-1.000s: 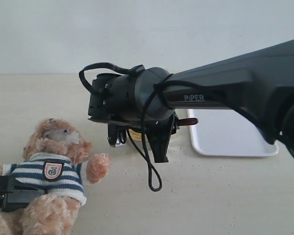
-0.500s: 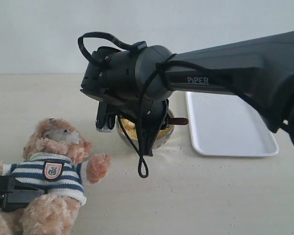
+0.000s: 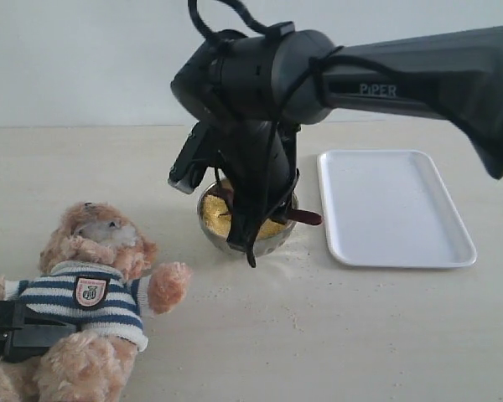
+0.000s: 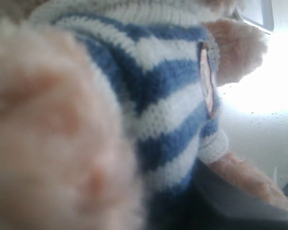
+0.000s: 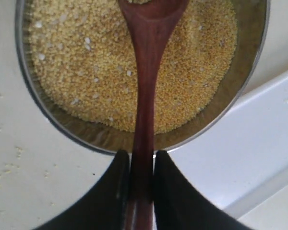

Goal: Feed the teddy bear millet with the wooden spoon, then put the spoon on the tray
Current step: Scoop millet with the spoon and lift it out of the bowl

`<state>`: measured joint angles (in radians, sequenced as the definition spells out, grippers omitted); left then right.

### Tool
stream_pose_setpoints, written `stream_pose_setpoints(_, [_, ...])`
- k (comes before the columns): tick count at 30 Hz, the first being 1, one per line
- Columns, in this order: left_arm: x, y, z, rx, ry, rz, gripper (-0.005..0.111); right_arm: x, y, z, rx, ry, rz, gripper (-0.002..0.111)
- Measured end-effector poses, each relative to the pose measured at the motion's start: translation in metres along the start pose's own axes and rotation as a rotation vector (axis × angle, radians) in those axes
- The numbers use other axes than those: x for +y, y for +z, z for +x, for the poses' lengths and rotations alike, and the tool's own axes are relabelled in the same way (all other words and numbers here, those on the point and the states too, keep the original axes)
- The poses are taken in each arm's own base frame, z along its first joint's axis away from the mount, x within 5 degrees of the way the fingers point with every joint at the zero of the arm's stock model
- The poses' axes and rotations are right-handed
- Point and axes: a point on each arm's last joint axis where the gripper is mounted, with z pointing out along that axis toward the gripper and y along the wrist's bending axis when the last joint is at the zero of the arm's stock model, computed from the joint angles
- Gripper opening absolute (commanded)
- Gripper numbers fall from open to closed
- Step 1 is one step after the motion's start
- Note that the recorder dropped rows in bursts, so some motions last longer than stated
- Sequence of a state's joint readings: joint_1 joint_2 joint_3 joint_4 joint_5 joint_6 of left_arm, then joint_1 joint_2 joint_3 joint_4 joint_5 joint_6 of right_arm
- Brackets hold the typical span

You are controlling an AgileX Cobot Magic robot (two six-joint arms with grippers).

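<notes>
On the counter [image 3: 360, 335], the teddy bear [image 3: 92, 285] lies at front left. The left end effector [image 3: 21, 333] is tucked against its striped shirt, and I cannot tell whether it is gripping. The white tray [image 3: 394, 209] sits to the right, just beside the metal bowl [image 5: 67, 129] of millet [image 5: 86, 72]. Above the bowl, the right end effector [image 5: 141, 163] is clamped on the handle of the wooden spoon [image 5: 146, 72], whose oval end reaches over the grain.

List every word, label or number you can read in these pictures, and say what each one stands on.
"PiPER": white lettering on the black right arm.
Crest badge on the teddy bear: its marks are too small to read, and they are blurred in the left wrist view.
No other text shows.
</notes>
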<state>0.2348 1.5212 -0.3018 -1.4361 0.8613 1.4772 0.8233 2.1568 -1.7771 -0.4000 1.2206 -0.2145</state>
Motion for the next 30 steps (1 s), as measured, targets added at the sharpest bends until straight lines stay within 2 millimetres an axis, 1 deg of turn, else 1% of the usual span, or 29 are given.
stream_pose_setpoints(5, [0.0,0.0,0.0,0.0,0.0,0.0,0.007,-0.016,0.001,0.009,-0.012,0.06,-0.048,0.014])
stream_pose_setpoints(11, [0.0,0.0,0.0,0.0,0.0,0.0,0.007,-0.027,0.0,0.017,-0.036,0.111,-0.12,0.014])
stream_pose_setpoints(17, [0.0,0.0,0.0,0.0,0.0,0.0,0.007,-0.029,-0.012,0.02,-0.091,0.121,-0.202,0.014])
stream_pose_setpoints(20, [0.0,0.0,0.0,0.0,0.0,0.0,0.007,-0.032,-0.01,0.022,-0.089,0.136,-0.206,0.014])
stream_pose_setpoints(26, [0.0,0.0,0.0,0.0,0.0,0.0,0.007,-0.036,-0.009,0.025,-0.108,0.18,-0.27,0.014])
stream_pose_setpoints(30, [0.0,0.0,0.0,0.0,0.0,0.0,0.007,-0.039,-0.011,0.028,-0.118,0.185,-0.282,0.014])
